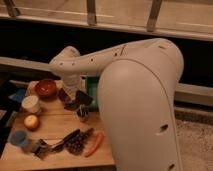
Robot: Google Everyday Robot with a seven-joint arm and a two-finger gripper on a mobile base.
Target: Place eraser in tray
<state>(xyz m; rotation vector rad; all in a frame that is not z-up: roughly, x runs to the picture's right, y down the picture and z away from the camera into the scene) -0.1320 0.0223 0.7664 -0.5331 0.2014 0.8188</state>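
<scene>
My gripper (76, 102) hangs from the white arm over the back middle of the wooden table, just left of the green tray (93, 88). Most of the tray is hidden behind the arm; only a strip of its left side shows. A dark flat piece (83, 97) sits at the gripper, close to the tray's left edge. It may be the eraser, but I cannot tell it apart from the gripper's own dark parts.
A red-brown bowl (46, 88) is at the back left, with a white cup (31, 103) and an orange fruit (31, 122) in front of it. A blue cup (19, 137), a black-handled utensil (66, 140), a dark cluster (78, 144) and a carrot (94, 144) lie near the front edge.
</scene>
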